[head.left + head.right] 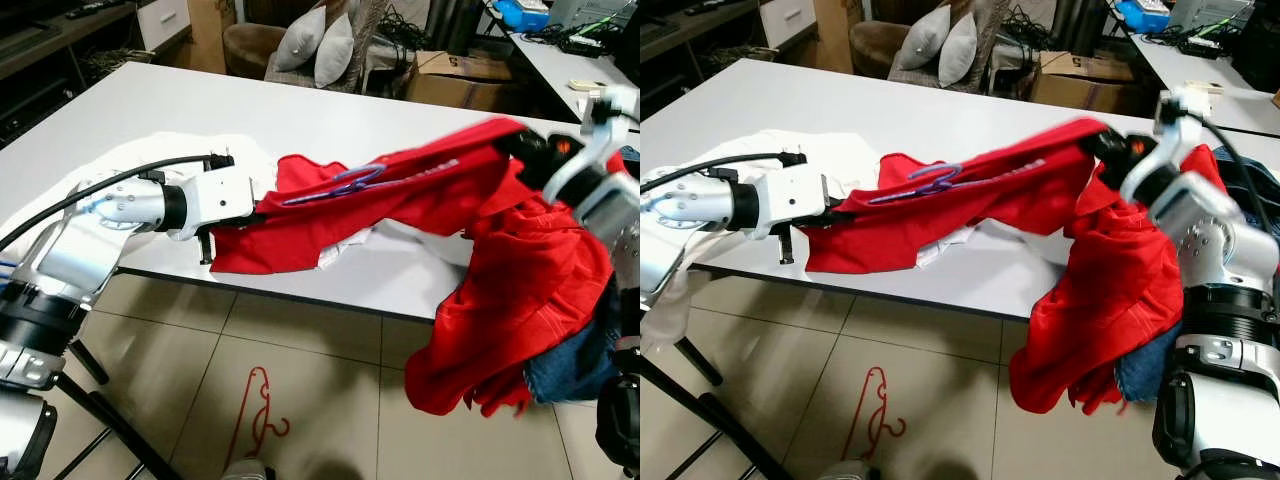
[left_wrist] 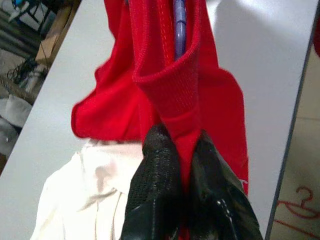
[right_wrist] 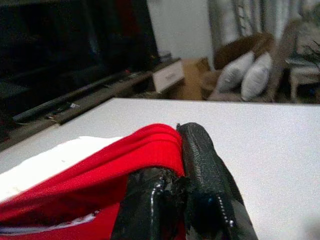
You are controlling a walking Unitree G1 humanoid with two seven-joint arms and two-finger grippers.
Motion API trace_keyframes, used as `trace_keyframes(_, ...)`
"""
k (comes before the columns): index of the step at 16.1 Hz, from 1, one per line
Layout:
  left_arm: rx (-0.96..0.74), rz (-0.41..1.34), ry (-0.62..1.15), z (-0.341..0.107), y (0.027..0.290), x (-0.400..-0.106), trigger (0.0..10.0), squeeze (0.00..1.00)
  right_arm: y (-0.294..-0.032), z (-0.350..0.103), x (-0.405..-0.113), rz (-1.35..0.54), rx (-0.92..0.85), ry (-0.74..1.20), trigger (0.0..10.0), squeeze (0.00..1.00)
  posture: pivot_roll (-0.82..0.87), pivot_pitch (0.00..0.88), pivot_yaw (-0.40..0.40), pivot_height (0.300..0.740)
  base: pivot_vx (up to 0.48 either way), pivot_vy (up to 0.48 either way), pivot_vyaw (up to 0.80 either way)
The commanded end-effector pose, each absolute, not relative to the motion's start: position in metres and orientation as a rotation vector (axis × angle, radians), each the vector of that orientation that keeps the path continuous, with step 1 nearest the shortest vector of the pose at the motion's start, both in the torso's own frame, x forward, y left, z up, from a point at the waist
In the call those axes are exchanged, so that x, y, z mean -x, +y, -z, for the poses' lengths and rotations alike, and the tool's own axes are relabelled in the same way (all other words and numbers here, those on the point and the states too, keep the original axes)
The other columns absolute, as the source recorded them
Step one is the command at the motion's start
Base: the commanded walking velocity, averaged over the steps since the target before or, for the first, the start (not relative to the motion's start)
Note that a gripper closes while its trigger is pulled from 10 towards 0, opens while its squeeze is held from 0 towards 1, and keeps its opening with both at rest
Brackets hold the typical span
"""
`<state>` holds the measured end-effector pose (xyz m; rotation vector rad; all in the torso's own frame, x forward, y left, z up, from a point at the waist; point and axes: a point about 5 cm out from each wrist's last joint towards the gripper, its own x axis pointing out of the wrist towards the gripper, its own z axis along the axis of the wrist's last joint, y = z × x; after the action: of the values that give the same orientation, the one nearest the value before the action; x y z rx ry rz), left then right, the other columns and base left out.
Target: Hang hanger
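Note:
A red garment is stretched above the white table between my two grippers. My left gripper is shut on one ribbed edge of it; the left wrist view shows the black fingers pinching red cloth. My right gripper holds the other end raised, shut on a red fold. Another red garment hangs off the table's right front. A purple hanger lies inside the stretched garment near its opening. A second hanger, red, lies on the tiled floor below the table.
A white garment lies on the table's left part under my left arm. Blue denim hangs beneath the red cloth at the right. Beyond the table stand an armchair with grey cushions and a cardboard box.

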<state>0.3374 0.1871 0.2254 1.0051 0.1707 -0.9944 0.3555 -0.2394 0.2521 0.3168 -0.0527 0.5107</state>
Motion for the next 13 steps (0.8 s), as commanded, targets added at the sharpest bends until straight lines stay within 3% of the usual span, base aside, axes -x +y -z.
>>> trace_keyframes(1,-1.029,0.93,0.327,-0.21,0.208,-0.341,0.0,0.0,-0.249,-0.278,-0.35,-0.475,-0.321,-0.152,0.0,0.0,0.11,0.0,-0.082,0.74,0.0,0.0,0.0)
trace_keyframes(6,-1.077,1.053,0.145,-0.228,0.184,-0.338,0.0,0.0,-0.224,-0.275,-0.366,-0.493,-0.35,-0.119,0.0,0.0,0.1,0.0,-0.072,0.74,0.0,0.0,0.0)
trace_keyframes(7,-1.035,1.085,0.09,-0.238,0.18,-0.335,0.0,0.0,-0.221,-0.262,-0.372,-0.472,-0.283,-0.046,10.0,0.0,0.1,0.0,-0.073,0.74,0.0,0.0,0.0)
trace_keyframes(8,-1.013,1.097,0.069,-0.246,0.179,-0.333,0.0,0.0,-0.219,-0.245,-0.375,-0.479,-0.144,0.045,10.0,0.0,0.1,0.0,-0.073,0.74,0.0,0.0,0.0)
trace_keyframes(9,-1.012,1.097,0.07,-0.251,0.183,-0.333,0.0,0.0,-0.217,-0.231,-0.375,-0.509,-0.017,0.124,10.0,1.0,0.11,0.0,-0.079,0.74,0.0,0.0,0.0)
trace_keyframes(13,-0.933,1.164,0.183,-0.248,0.195,-0.329,0.0,0.0,-0.222,-0.238,-0.365,-0.767,0.086,0.203,10.0,1.0,0.12,0.0,-0.088,0.74,0.0,0.0,0.0)
